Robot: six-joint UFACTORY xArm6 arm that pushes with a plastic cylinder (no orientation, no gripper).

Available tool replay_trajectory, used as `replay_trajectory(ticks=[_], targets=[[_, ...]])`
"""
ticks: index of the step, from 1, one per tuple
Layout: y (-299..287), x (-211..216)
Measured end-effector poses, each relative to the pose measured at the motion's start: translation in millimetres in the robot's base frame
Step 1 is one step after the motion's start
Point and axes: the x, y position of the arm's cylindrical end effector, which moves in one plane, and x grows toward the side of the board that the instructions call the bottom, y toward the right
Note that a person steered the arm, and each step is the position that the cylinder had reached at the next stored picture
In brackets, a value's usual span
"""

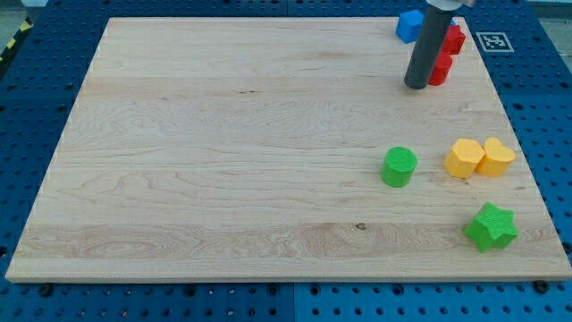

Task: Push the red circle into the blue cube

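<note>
My tip point(416, 86) rests on the board near the view's top right. A red circle point(440, 68) sits just to its right, touching or nearly touching the rod. A second red block point(456, 39) sits above it, its shape unclear. The blue cube point(409, 25) lies at the board's top edge, above my tip and partly hidden behind the rod.
A green cylinder point(399, 166) lies at the right middle. Two yellow blocks point(464, 158) point(496, 156) sit side by side to its right. A green star point(491, 227) lies near the bottom right. The wooden board point(223, 161) sits on a blue perforated table.
</note>
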Motion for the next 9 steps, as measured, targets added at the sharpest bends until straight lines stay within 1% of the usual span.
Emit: replay_trajectory(ticks=[1,2,3,4,5,6,7,9], targets=[[2,-27],[2,-21],[5,38],[40,41],[55,11],[57,-41],[57,-47],[57,-34]])
